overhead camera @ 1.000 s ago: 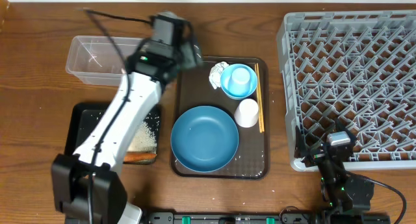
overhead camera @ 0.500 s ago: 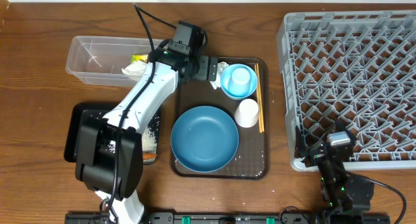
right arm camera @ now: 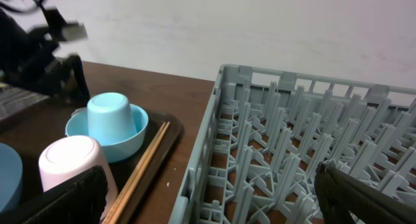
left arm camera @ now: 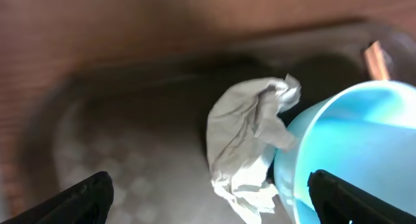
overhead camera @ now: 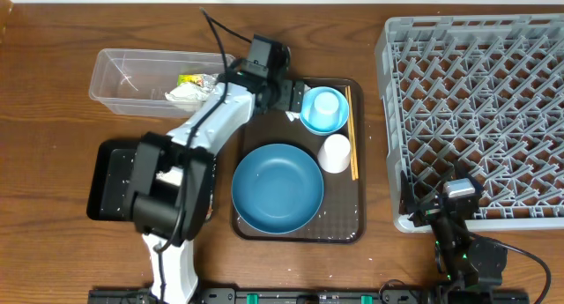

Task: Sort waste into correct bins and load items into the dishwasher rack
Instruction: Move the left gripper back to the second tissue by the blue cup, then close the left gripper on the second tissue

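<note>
Moved over the last second from above the clear tub [overhead camera: 115, 75] to the back-left corner of the brown tray [overhead camera: 352, 226]: left jaws, spread wide, holding nothing. Crumpled tissue [left arm camera: 250, 139] between the two tips, nearer the bowl-side one, against the light blue bowl [left arm camera: 351, 152]. Plain in the left wrist view, almost hidden under the arm overhead. Right jaws likewise wide and empty, at the grey rack's [overhead camera: 476, 101] front edge. Cup [right arm camera: 110, 120] seen inverted in the bowl in the right wrist view.

tissue [left arm camera: 250, 141] lies on the serving tray [overhead camera: 345, 212] just left of the bowl [overhead camera: 307, 120] holding the cup [overhead camera: 327, 102]
</note>
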Available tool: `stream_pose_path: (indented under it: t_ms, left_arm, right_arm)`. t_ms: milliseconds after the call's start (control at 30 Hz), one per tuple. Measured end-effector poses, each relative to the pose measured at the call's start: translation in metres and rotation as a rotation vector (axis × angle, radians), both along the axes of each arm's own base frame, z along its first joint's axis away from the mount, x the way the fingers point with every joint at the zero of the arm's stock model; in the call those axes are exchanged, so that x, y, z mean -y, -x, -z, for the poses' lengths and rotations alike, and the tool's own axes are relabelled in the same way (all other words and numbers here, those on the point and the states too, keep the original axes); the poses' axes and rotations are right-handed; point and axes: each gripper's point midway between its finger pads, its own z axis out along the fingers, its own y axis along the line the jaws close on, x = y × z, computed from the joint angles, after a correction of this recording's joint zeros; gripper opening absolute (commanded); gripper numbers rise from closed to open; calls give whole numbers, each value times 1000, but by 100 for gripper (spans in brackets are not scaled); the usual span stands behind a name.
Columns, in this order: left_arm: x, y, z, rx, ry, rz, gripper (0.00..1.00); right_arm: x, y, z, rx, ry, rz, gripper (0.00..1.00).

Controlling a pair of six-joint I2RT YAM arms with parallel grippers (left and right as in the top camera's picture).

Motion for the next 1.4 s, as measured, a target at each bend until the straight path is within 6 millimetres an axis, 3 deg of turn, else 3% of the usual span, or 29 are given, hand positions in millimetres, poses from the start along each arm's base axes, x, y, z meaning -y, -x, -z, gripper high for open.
stream_pose_path:
  t_ms: [167, 433, 700, 1100, 1133, 1267, 1400]
  left_arm:
    - [5, 0, 11, -9, 1, 8, 98]
    - [7, -7, 6, 19, 15, 1, 98]
    - [5, -28, -6, 74, 94, -107, 97]
    - [2, -17, 11, -2, 81, -141, 96]
    - [2, -16, 14, -8, 78, -141, 96]
    - [1, -13, 21, -32, 72, -150, 76]
    - [-1, -8, 24, -53, 61, -148, 72]
  right_arm:
    - [0, 0, 0, 0, 0, 0, 99]
    - [0, 0, 0, 0, 0, 0, 99]
    - [0, 0, 0, 0, 0, 0, 99]
    - [0, 0, 0, 0, 0, 0, 99]
    - [0, 0, 0, 0, 0, 0, 99]
    - [0, 0, 0, 0, 0, 0, 99]
    - [0, 0, 0, 0, 0, 0, 99]
